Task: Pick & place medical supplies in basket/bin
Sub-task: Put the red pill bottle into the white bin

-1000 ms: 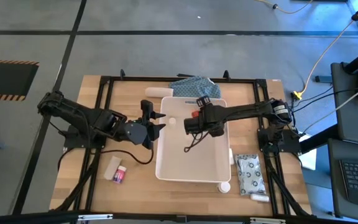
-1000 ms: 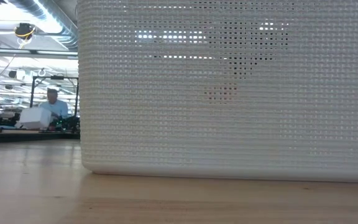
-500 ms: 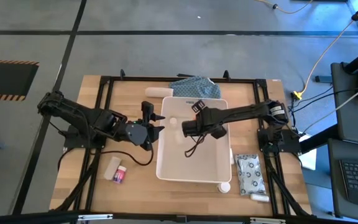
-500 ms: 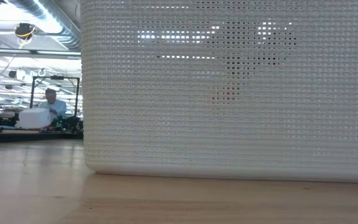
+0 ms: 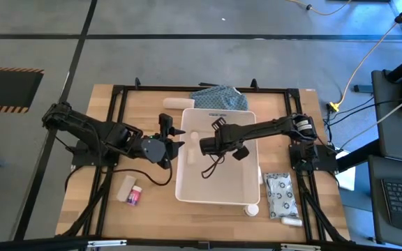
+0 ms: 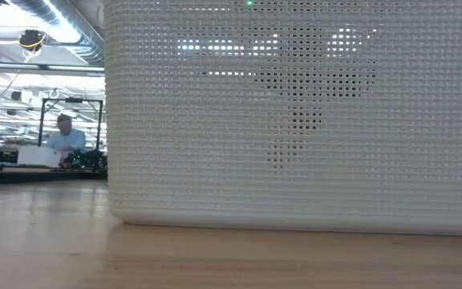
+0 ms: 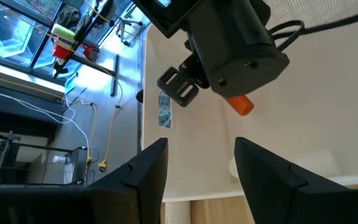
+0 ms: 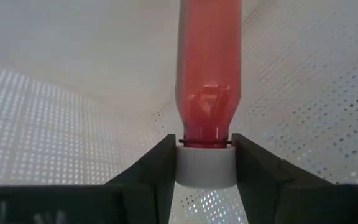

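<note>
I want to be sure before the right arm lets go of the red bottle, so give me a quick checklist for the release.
1. Red bottle gripped: ok, the right gripper pinches its white cap.
2. Right gripper above the white tub: ok, it sits over the tub's middle.
3. Drop spot clear: cannot tell, the arm hides the floor beneath; a small white item lies near.
4. Left gripper out of the way: ok, open and over the tub's left rim.
5. Height above the tub floor: cannot tell.
</note>
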{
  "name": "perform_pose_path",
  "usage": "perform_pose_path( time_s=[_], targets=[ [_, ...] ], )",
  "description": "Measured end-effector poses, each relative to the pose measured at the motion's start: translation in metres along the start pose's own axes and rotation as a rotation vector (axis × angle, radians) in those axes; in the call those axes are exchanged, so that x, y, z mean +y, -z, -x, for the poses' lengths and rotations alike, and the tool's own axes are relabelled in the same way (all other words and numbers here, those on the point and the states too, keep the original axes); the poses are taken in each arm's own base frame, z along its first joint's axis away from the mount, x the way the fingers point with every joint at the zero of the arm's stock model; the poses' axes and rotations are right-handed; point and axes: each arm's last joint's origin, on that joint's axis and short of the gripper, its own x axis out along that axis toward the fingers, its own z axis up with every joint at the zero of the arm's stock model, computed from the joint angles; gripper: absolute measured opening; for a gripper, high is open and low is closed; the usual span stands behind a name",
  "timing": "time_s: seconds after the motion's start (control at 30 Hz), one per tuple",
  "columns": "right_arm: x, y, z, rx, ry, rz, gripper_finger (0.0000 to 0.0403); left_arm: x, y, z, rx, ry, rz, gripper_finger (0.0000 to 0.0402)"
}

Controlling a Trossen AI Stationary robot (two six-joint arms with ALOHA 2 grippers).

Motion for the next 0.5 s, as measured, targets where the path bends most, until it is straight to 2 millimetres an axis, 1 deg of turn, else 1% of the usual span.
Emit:
perform_pose_path(
  time_s=[0.13, 0.33, 0.5],
  targets=[
    [-0.0010, -0.0015, 0.0000, -0.013, 0.010, -0.031, 0.0154, -0.0005, -0.0002, 0.0000, -0.006, 0.018, 0.005, 0.0180],
    [-0.0008, -0.0016, 0.0001, -0.013, 0.011, -0.030, 0.0170, -0.0017, -0.0006, 0.0001, -0.019, 0.058, 0.065, 0.0180],
    [-0.0009, -0.0016, 0.0000, -0.013, 0.011, -0.031, 0.0201, -0.0019, -0.0007, 0.0001, -0.021, 0.067, 0.079, 0.0180]
  ],
)
